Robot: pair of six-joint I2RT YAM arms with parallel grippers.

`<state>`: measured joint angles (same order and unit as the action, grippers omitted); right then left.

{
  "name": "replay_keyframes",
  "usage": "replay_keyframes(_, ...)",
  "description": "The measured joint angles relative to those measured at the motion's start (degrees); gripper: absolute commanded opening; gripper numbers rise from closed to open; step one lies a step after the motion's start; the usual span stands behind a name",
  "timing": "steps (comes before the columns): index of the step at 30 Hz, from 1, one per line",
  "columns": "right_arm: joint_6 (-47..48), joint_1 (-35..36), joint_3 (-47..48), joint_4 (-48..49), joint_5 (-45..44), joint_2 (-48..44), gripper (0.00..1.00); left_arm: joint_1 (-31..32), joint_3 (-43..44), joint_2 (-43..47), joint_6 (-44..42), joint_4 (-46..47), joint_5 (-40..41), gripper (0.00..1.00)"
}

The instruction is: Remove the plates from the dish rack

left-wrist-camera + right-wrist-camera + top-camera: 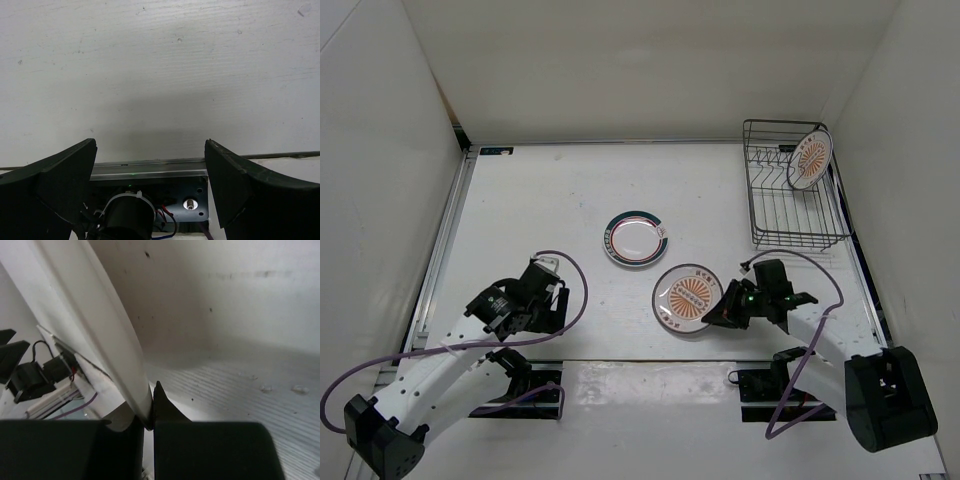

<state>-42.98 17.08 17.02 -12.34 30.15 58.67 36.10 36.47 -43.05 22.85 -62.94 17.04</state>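
while my right gripper (pixel 723 308) clamps the right-hand rim of one sunburst plate (pixel 686 297), its jaws are closed tight on the thin white edge. in the right wrist view that plate (pixel 100 330) rises steeply up and to the left out of the gripper (pixel 146 416). i cannot tell whether its far edge touches the table (pixel 540 200). from above, this plate sits near the middle of the table, just right of centre. the green-and-red rimmed plate (pixel 637 238) lies flat on the table just beyond it, close but apart. the second sunburst plate (pixel 810 158) stands tilted in the far end of the black wire dish rack (pixel 790 215), at the far right corner. my left gripper (pixel 558 300) hangs low over the near left of the table, jaws spread wide and holding nothing. its wrist view (pixel 150 150) shows the table's edge, a metal rail and a black motor with wires between them.
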Motion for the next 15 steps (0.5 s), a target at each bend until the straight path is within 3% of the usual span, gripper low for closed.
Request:
replay_keyframes(8, -3.96, 1.29, -3.67, -2.56, -1.64, -3.06, 0.36, 0.02, 0.0, 0.2, -0.57, 0.02, 0.13, 1.0)
replay_keyframes(15, -4.61, 1.31, -2.73, -4.7, -1.49, -2.08, 0.37, 0.02, 0.0, 0.24, -1.05, 0.02, 0.39, 1.0)
